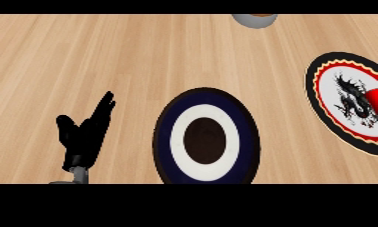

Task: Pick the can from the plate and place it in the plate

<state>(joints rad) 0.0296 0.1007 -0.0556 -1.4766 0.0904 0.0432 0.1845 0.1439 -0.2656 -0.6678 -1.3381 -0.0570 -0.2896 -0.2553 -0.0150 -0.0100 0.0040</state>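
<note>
Resting at about 8 o'clock in the head view, the left hand [84,138] stands with its fingers straight and pointing up toward 12 o'clock, the thumb spread out to the 9 o'clock side. It holds nothing and touches none of the dishes. A short piece of grey forearm [78,172] shows beneath it at the lower edge.

The wooden bench [111,56] fills the whole view, its grain running from near to far. At 6 o'clock lies a dark blue plate [164,141] with a broad white ring and a dark brown centre. Nothing lies on it. It sits just beside the left hand, on the hand's 3 o'clock side, with a strip of bare wood between them.

At 3 o'clock, cut by the view's edge, lies a patterned plate [331,88] with a black scalloped rim, a red ring and a white middle bearing a black figure. On that plate, right at the edge of the view, is a red shape that is probably the can [372,103]; too little of it shows to tell whether it stands or lies.

Near 1 o'clock, at the top edge, a grey round vessel [255,19] is partly visible, well apart from both plates.
</note>
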